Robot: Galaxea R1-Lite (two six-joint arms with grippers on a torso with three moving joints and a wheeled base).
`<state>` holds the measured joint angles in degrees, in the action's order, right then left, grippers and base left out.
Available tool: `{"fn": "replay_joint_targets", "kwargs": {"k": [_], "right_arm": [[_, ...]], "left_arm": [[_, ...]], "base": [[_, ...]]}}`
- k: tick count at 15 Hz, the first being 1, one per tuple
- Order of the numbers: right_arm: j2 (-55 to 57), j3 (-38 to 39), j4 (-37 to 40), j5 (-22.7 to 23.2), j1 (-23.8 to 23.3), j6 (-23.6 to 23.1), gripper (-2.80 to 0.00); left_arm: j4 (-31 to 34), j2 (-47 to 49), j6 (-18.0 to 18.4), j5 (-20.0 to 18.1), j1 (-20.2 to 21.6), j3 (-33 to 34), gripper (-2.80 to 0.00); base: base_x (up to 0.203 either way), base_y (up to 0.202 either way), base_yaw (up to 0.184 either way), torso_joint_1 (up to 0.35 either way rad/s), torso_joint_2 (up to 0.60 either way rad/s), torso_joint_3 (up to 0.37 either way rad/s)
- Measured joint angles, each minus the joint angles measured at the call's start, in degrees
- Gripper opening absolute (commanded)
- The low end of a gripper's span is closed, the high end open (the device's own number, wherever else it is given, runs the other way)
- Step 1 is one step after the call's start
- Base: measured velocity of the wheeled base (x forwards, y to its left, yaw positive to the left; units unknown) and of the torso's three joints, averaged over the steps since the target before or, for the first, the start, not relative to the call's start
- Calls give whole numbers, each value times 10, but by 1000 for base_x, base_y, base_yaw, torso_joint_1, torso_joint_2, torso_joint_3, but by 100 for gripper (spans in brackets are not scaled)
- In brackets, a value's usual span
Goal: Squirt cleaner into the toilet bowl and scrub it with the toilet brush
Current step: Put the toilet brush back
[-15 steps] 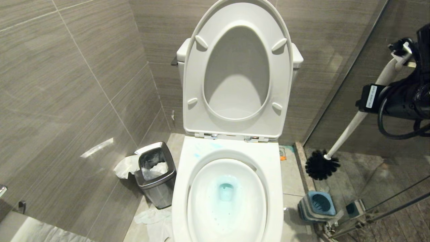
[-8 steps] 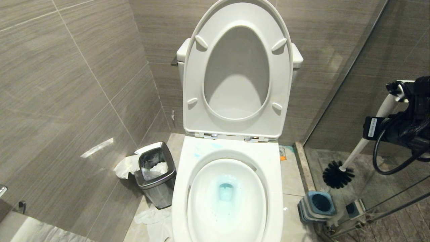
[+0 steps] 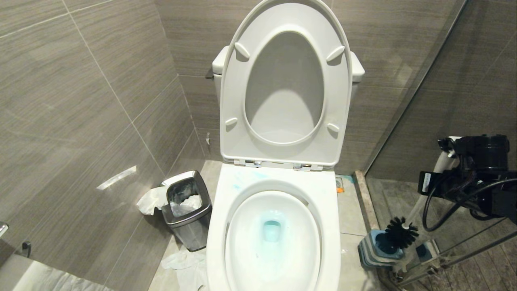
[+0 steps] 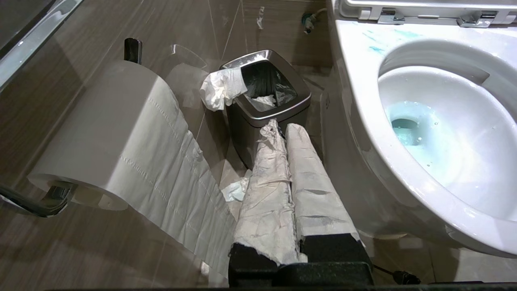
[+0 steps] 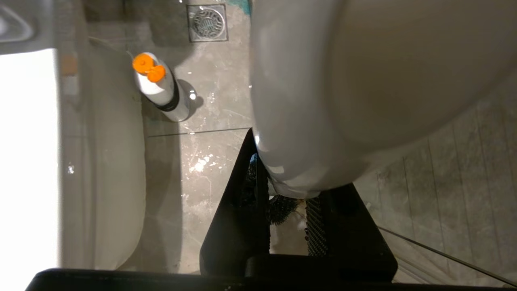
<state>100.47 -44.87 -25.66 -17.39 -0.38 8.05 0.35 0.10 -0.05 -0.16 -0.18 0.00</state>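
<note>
The right gripper (image 3: 446, 155), jaws clamped on the toilet brush (image 3: 402, 231) handle, holds the black bristle head at the mouth of the blue-topped holder (image 3: 379, 247) beside the toilet bowl (image 3: 331, 226); seating it well means keeping the handle upright and centring the head before lowering. The left gripper (image 4: 281, 133), jaws together, idles near the steel waste bin (image 4: 299, 97). The grip point is hidden behind the wrist, and the holder's inside cannot be seen.

Tiled floor (image 3: 350, 210): toilet bowl (image 3: 335, 226), steel bin (image 3: 188, 210), brush holder (image 3: 379, 247).
</note>
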Motion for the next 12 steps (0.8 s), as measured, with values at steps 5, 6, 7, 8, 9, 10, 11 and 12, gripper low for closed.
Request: {"fn": "replay_joint_targets", "kwargs": {"k": [5, 6, 7, 8, 9, 10, 11, 12], "right_arm": [[72, 7, -50, -6, -15, 7, -280], [84, 7, -62, -7, -18, 7, -280], [97, 8, -76, -11, -20, 7, -280], [109, 8, -90, -15, -22, 6, -280], [121, 8, -102, -17, -23, 5, -280], [133, 7, -117, -18, -23, 4, -280], [144, 5, -128, -19, -24, 2, -280], [154, 4, -136, -20, -24, 2, -280]], "left_arm": [[0, 0, 0, 0, 0, 0, -280], [0, 0, 0, 0, 0, 0, -280], [0, 0, 0, 0, 0, 0, -280], [0, 0, 0, 0, 0, 0, -280], [0, 0, 0, 0, 0, 0, -280], [0, 0, 0, 0, 0, 0, -280], [0, 0, 0, 0, 0, 0, -280], [0, 0, 0, 0, 0, 0, -280]], "base": [[0, 0, 0, 0, 0, 0], [0, 0, 0, 0, 0, 0], [0, 0, 0, 0, 0, 0], [0, 0, 0, 0, 0, 0], [0, 0, 0, 0, 0, 0], [0, 0, 0, 0, 0, 0], [0, 0, 0, 0, 0, 0], [0, 0, 0, 0, 0, 0]]}}
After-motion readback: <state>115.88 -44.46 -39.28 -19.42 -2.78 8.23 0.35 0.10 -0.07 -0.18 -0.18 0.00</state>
